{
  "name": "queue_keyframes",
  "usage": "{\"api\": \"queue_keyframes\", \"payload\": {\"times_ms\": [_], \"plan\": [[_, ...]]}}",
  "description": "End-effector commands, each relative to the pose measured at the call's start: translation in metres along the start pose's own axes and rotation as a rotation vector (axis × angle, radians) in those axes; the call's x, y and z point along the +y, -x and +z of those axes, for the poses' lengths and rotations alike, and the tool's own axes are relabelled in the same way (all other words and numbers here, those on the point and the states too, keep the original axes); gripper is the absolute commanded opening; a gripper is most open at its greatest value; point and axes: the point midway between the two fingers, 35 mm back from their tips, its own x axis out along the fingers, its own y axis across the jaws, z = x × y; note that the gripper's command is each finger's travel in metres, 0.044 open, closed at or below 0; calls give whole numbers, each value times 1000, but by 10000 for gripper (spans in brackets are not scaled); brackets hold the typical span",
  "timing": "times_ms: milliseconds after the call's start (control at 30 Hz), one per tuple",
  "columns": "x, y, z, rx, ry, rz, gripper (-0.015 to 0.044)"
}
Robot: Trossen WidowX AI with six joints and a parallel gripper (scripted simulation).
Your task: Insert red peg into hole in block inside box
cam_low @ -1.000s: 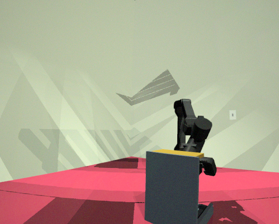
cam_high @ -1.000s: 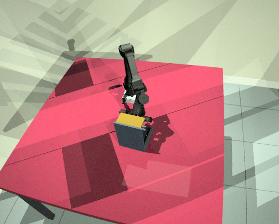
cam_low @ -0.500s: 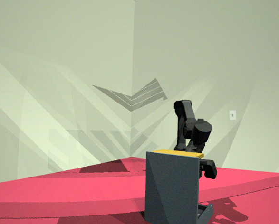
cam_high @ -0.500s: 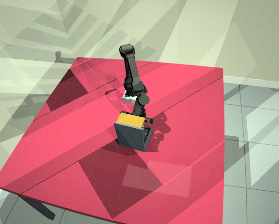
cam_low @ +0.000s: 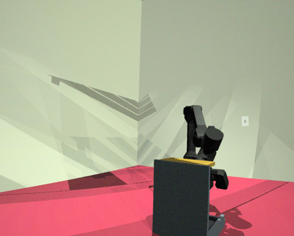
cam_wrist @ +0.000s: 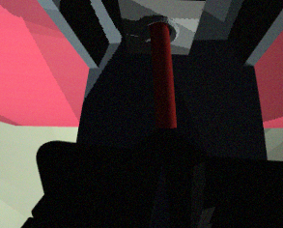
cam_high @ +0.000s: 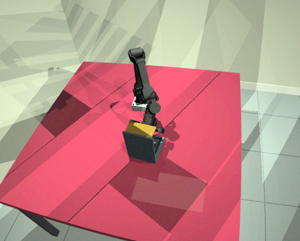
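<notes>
The red peg (cam_wrist: 163, 72) stands upright in the wrist view with its lower end in the hole of the pale block (cam_wrist: 184, 44). How deep it sits cannot be told. My gripper (cam_wrist: 163, 134) has the peg's upper end between the fingers. Its dark fingers are at the upper end of the peg, which is between them; whether they touch is unclear. The grey box (cam_high: 139, 146) (cam_low: 180, 197) (cam_wrist: 221, 106) has its back wall toward the top and exterior views. The yellow roof (cam_high: 143, 128) (cam_low: 193, 161) hides the fingertips and peg there.
Low side walls (cam_high: 159, 150) (cam_low: 217, 225) flank the box floor. The arm (cam_high: 142, 77) (cam_low: 199, 124) reaches in from the open front, its wrist close to the roof's front edge. The red table (cam_high: 93, 155) (cam_low: 78, 213) carries hard-edged shadows.
</notes>
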Motion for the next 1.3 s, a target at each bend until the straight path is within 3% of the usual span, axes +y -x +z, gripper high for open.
{"api": "queue_keyframes", "payload": {"times_ms": [0,267,567,900,1167,1267], "plan": [[5,-6,18,-43,24,18,0],[5,-7,19,-43,24,18,0],[8,9,19,-45,24,18,220],[11,36,44,-48,24,18,220],[7,66,48,-61,20,20,430],[7,80,49,-64,20,20,440]]}}
